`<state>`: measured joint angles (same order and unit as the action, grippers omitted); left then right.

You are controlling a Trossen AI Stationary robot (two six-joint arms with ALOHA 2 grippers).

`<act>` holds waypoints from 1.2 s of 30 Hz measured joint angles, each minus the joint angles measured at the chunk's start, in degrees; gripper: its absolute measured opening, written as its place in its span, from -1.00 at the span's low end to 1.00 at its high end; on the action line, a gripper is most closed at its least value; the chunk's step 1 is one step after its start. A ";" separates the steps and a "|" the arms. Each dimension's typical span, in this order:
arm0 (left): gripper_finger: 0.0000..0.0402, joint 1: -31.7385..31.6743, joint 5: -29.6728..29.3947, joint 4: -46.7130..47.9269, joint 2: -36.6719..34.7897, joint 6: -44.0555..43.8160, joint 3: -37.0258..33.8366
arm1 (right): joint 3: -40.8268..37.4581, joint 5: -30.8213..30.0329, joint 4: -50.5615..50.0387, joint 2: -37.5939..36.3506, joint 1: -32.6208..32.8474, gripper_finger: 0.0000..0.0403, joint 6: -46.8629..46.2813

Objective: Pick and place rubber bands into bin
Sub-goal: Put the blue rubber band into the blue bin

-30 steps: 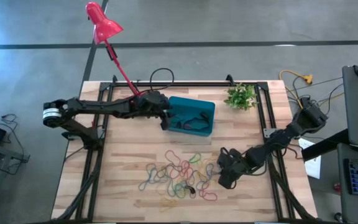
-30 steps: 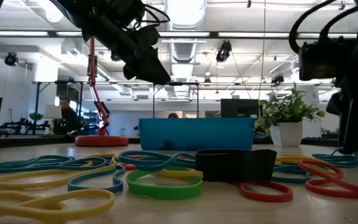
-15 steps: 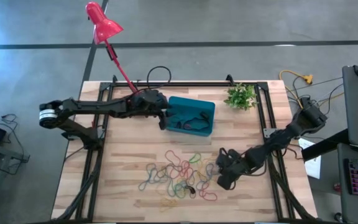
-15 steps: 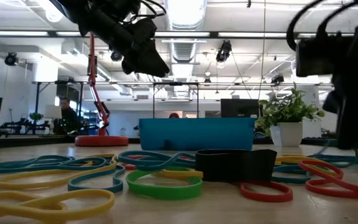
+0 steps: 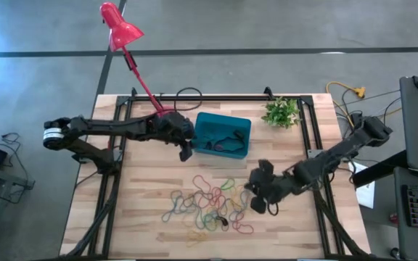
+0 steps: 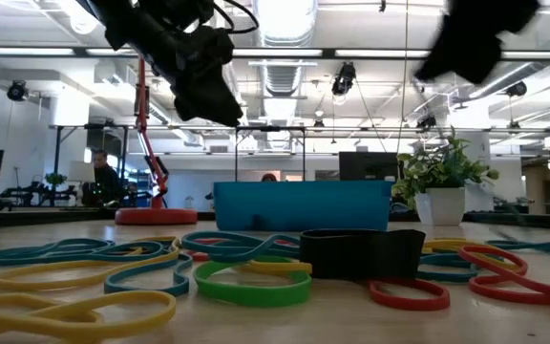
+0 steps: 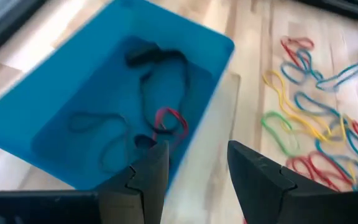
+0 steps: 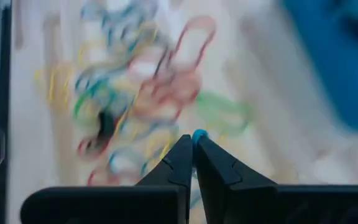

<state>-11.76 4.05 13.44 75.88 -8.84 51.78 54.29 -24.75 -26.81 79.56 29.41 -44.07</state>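
The teal-blue bin point(image 5: 223, 135) stands at the table's far middle and holds a few rubber bands, black ones and a red one point(image 7: 169, 118). Many coloured rubber bands point(image 5: 209, 203) lie in a loose heap on the wood nearer the front, and they fill the foreground of the low view point(image 6: 256, 272). My left gripper point(image 5: 186, 152) hangs open above the table at the bin's left near corner point(image 7: 197, 168). My right gripper point(image 5: 255, 203) is shut and raised above the right edge of the heap, with a bit of teal band at its fingertips point(image 8: 194, 146). My right gripper pinches a teal rubber band between its two fingers; only a small bit point(image 8: 199, 133) shows at their free ends. The fingers slant downward over the heap. They hide the rest of the band, so how it hangs cannot be told.
A red lamp rises from its round base point(image 6: 156, 216) to the left of the bin, with its head point(image 5: 120, 29) beyond the table. A potted plant point(image 5: 281, 112) stands at the far right. Black frame rails point(image 5: 307, 138) border the table. A person point(image 6: 103, 177) sits in the room behind.
My right gripper has shut on a band at the right edge of the heap, then risen well clear of the table, rolling and drifting slightly toward the bin. My left gripper, still open, has drawn back a little from over the bin toward the table's left and near side.
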 joint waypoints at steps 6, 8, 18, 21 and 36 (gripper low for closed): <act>-0.26 2.67 0.49 2.56 -0.21 -0.05 -0.69 | 7.09 -6.65 -2.96 -2.48 -6.66 -0.96 14.91; -0.26 3.34 0.58 3.38 -0.22 -1.45 -1.11 | 8.82 -7.79 -3.16 -2.61 -9.73 -0.96 19.94; -0.26 8.16 2.56 8.64 -0.70 -4.83 -2.68 | 9.07 -3.41 -2.76 -2.28 -28.42 -0.96 32.30; -0.26 10.04 2.58 9.08 -0.72 -5.84 -2.70 | 6.41 1.86 -2.36 -2.24 -33.97 -0.96 32.21; -0.26 13.87 3.47 10.11 -0.72 -10.36 -2.70 | -4.78 21.94 10.49 -2.22 -46.15 -0.83 32.34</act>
<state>2.11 7.52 23.55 75.16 -19.20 49.08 49.51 -2.81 -16.32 77.34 -16.74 -11.73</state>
